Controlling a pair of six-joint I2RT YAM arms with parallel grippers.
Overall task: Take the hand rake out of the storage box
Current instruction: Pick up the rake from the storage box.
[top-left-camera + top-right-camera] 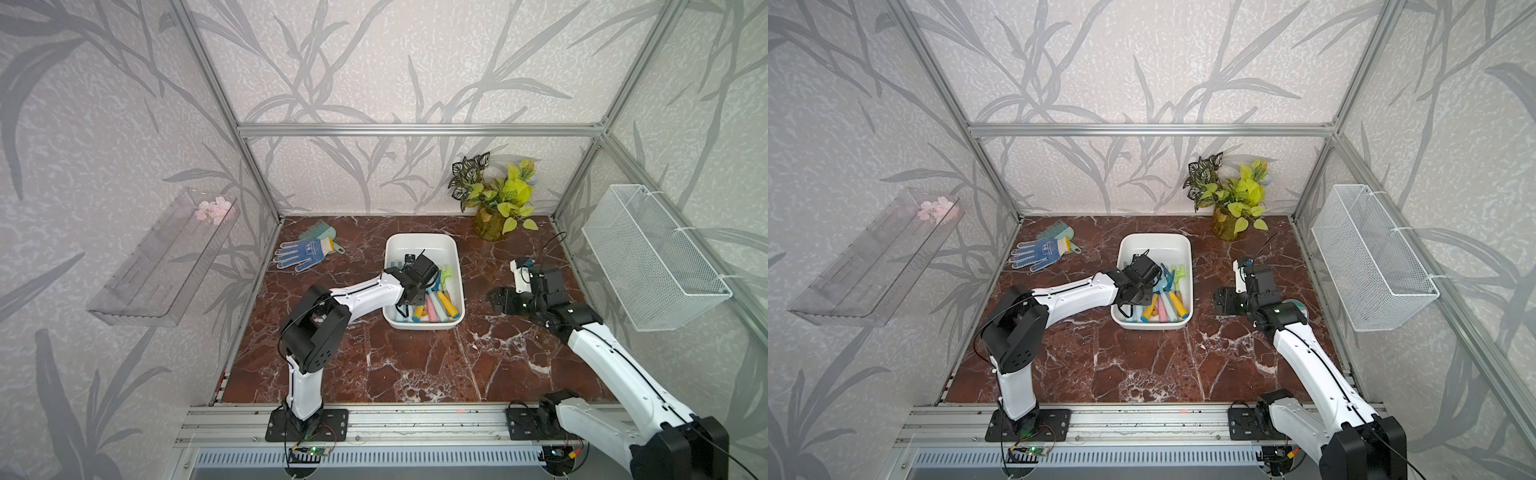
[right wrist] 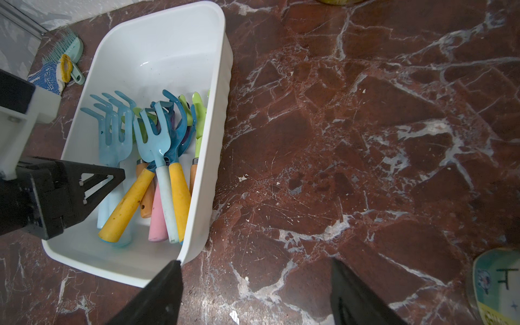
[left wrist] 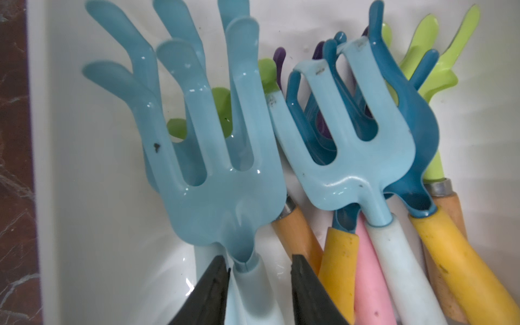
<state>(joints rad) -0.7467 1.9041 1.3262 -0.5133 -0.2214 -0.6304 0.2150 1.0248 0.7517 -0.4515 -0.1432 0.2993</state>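
Straddles, with the left gripper (image 3: 259,257), the pale blue handle (image 3: 253,292) of the light blue hand rake (image 3: 225,202), right at the neck below the head. Stands part open there: one of the fingers (image 3: 213,281) close against the handle, a sliver of gap at the opposite finger, so no firm clamp to be seen yet. Best to finish the squeeze squarely on the handle before any lift, since glossy plastic probably slips.

Just ahead of the fingertips: rake head lying tines-away inside the storage box (image 3: 84,197), apparently nested on a twin rake (image 3: 112,73) underneath. Lift slowly and straight up, so as to leave the twin behind.

Just beside the gripper, on the side away from the nearest box wall: a wooden handle (image 3: 295,233), a yellow handle (image 3: 340,259), a pink handle (image 3: 368,281), then a smaller light blue rake (image 3: 351,157) lying over a dark blue rake (image 3: 405,126). Keep the outer finger off the wooden handle. Avoid any sideways drag, as likely to snag tines.

Farther off, outside the box over the red marble tabletop (image 2: 365,140): right gripper (image 2: 255,261), spread wide, holding nothing. Leave it there.

Farthest from the left gripper, well apart from the box: a dotted blue work glove (image 1: 297,251).
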